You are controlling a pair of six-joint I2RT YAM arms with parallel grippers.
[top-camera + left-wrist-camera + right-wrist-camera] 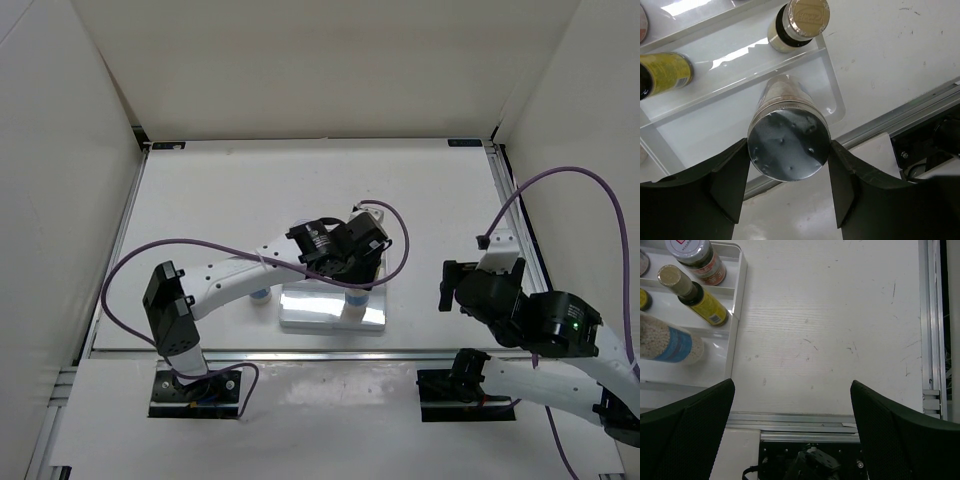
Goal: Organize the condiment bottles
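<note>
My left gripper (789, 152) hangs over the white ridged tray (836, 97), its jaws pressed against both sides of a silver-topped cylinder (788, 130) that stands upright in the tray's near compartment. In the top view that gripper (352, 278) covers most of the tray (310, 318). The right wrist view shows, in the tray (738, 290), a brownish jar with a red-marked white lid (696, 255), a slim yellow bottle (695, 296) and a white-and-blue cylinder (670, 344). My right gripper (792, 387) is open and empty over bare table right of the tray.
A small white-and-blue container (260, 294) stands on the table just left of the tray. A metal rail (300, 354) runs along the table's near edge and another along the right side (932, 325). White walls enclose the table.
</note>
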